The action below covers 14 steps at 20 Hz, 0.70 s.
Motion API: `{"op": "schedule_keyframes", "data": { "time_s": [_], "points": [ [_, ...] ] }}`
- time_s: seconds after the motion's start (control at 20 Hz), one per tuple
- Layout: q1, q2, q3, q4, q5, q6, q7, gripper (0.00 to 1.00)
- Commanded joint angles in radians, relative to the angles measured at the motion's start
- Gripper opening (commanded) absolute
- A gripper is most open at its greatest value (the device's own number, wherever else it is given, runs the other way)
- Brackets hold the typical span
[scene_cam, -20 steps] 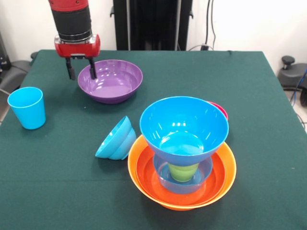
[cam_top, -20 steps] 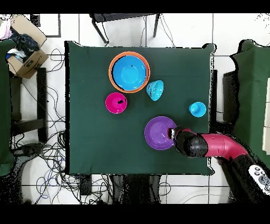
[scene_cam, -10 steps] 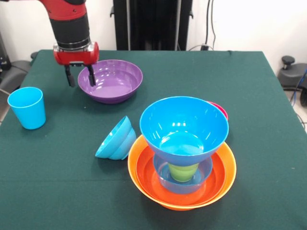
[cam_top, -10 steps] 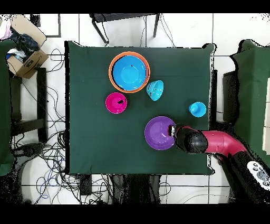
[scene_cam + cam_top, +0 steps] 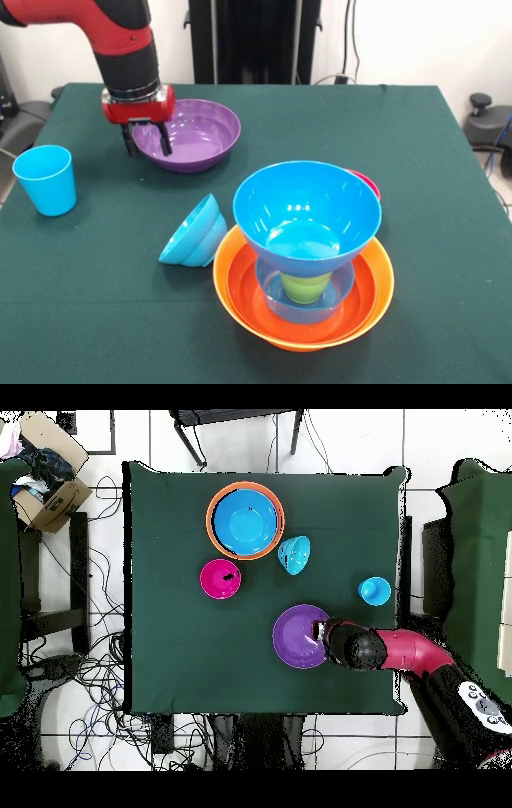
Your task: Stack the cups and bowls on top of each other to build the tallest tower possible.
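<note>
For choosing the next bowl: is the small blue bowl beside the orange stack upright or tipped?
Tipped. The small blue bowl lies on its side, mouth facing sideways.

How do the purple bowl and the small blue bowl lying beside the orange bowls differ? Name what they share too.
The purple bowl stands upright with its mouth up; the small blue bowl lies tipped on its side. The purple bowl is wider and shallower; the small blue bowl is narrower. The gripper straddles the purple bowl's rim, while nothing touches the small blue bowl. Both are glossy round plastic, resting on the green table outside the tower.
</note>
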Motion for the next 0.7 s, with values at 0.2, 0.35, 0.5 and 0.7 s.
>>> {"op": "schedule_keyframes", "data": {
  "time_s": [0.2,0.35,0.5,0.7],
  "points": [
    [0.029,0.111,0.022,-0.117,-0.116,-0.003,-0.144,1.0],
    [0.026,0.113,0.027,-0.113,-0.127,-0.017,-0.147,1.0],
    [0.035,0.108,0.024,-0.115,-0.132,-0.011,-0.151,0.0],
    [0.043,0.101,0.026,-0.116,-0.126,0.0,-0.15,0.0]
  ]
}}
